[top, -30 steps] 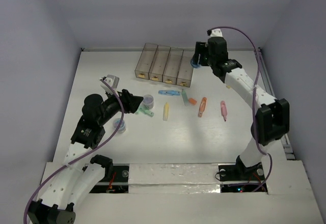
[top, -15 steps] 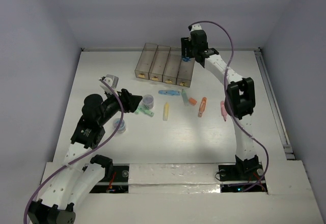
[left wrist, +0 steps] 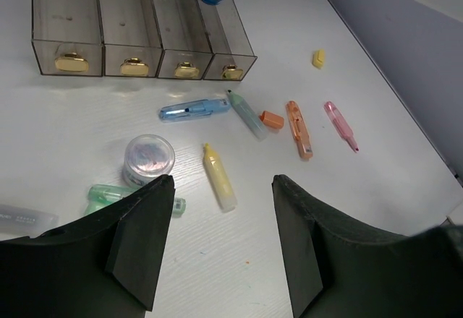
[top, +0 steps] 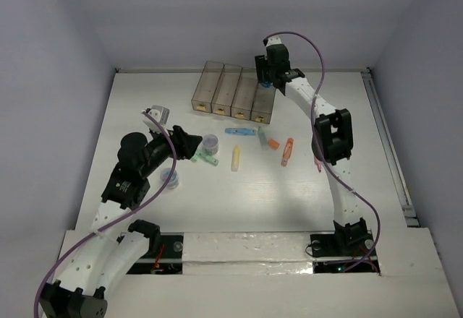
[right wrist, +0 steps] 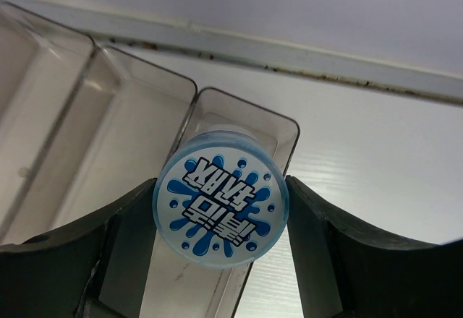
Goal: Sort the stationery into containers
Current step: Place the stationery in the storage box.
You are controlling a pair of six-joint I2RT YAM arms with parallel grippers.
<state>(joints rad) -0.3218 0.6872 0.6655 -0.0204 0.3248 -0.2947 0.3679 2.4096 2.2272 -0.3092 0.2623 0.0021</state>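
Pinching a blue roll (right wrist: 221,206) by its curved side, the right tool (top: 265,79) hangs over the far end of the rightmost bin (right wrist: 249,108), with the roll's printed flat face turned back toward the wrist camera. The left tool (top: 191,144) is spread and empty, high over the tabletop (top: 217,195) near a purple roll (left wrist: 149,155) lying flat face up and a green marker (left wrist: 108,194). The four bins (top: 233,90) run lengthwise away from the arms; a blue marker (left wrist: 194,108) lies crosswise before them, while a yellow marker (left wrist: 218,177), an orange marker (left wrist: 298,129) and a pink marker (left wrist: 339,125) lie roughly near-to-far.
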